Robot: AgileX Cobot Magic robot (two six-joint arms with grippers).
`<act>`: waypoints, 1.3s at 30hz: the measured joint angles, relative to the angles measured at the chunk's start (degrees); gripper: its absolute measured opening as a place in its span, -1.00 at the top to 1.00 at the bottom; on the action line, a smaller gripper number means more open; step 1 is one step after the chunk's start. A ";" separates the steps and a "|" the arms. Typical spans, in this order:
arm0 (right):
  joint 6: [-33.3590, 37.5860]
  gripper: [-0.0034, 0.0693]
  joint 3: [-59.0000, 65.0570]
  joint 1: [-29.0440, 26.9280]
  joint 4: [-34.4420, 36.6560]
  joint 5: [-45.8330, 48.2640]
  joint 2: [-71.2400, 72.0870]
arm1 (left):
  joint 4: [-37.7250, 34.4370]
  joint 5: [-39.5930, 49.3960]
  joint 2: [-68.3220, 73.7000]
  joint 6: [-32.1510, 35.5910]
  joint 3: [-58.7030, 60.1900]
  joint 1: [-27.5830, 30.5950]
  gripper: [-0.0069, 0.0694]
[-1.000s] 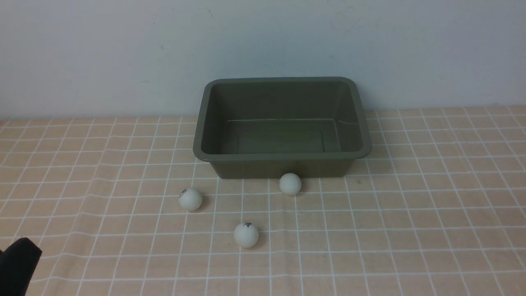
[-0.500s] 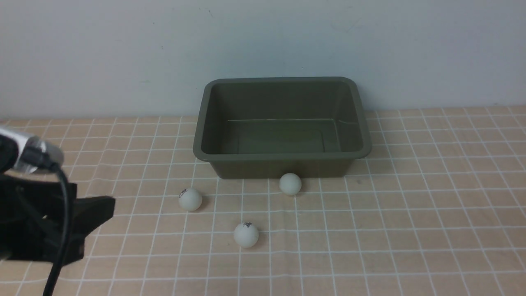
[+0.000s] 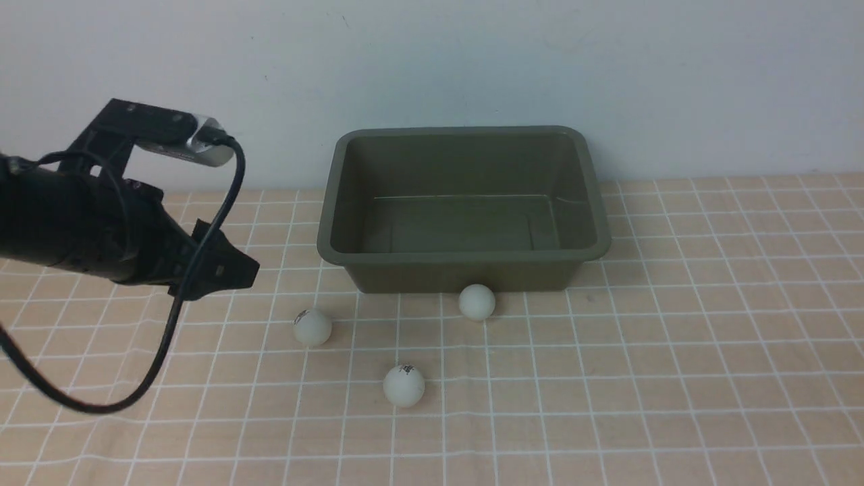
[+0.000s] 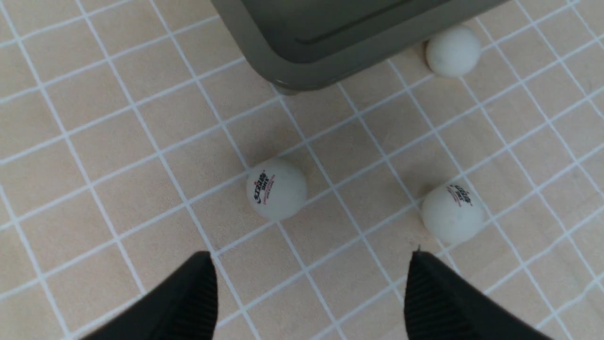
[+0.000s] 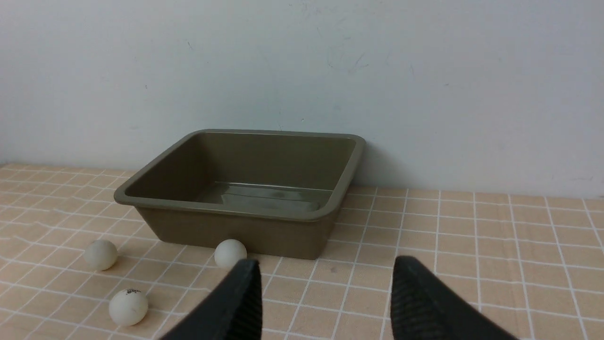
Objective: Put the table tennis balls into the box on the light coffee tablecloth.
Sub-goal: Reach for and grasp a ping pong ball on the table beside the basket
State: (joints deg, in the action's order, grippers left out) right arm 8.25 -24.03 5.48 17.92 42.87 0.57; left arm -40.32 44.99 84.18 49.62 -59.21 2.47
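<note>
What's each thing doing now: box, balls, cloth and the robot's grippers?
Dark olive-green plastic box: upright, empty.
White table tennis ball by the box: outside it.
White table tennis ball on the left: outside.
Nearest white table tennis ball: outside.
Left gripper: open, empty.
Right gripper: open, empty.
Peach-tan checked tablecloth: spread out, slightly creased.

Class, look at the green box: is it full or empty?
Empty. The box shows a bare floor; all three balls lie outside it on the cloth.

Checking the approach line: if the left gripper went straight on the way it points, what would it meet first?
Probably the leftmost table tennis ball, lying ahead between the left gripper's open jaws; depth is uncertain.
</note>
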 joint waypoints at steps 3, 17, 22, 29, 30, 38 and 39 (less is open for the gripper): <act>0.63 -0.05 0.00 0.00 -0.06 0.00 0.00 | -0.06 0.22 3.67 -0.82 -1.81 0.00 -0.35; 3.83 -0.05 0.00 0.00 -0.13 -0.39 0.00 | 0.97 -3.15 21.77 -2.12 -7.84 -7.34 -0.35; 4.11 -0.05 0.00 0.00 0.01 -0.38 0.00 | 3.18 -7.29 25.01 -4.20 -9.48 -9.13 -0.35; 4.27 -0.05 0.00 0.00 0.07 -0.59 0.00 | 3.98 -11.69 26.25 -4.73 -10.01 -10.17 -0.35; 4.27 -0.05 0.00 0.00 0.07 -0.66 0.00 | 4.08 -11.69 26.25 -4.73 -10.01 -10.35 -0.35; 4.34 -0.05 0.00 0.00 0.07 -2.97 0.00 | 4.94 -10.81 26.25 -4.84 -10.01 -10.60 -0.29; 4.38 -0.05 0.00 0.00 0.07 -3.24 0.00 | 5.24 -10.56 26.25 -4.84 -10.01 -10.61 -0.27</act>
State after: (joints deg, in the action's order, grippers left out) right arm 12.63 -24.03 5.48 17.99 39.63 0.57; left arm -35.08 34.43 110.44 44.78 -69.21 -8.15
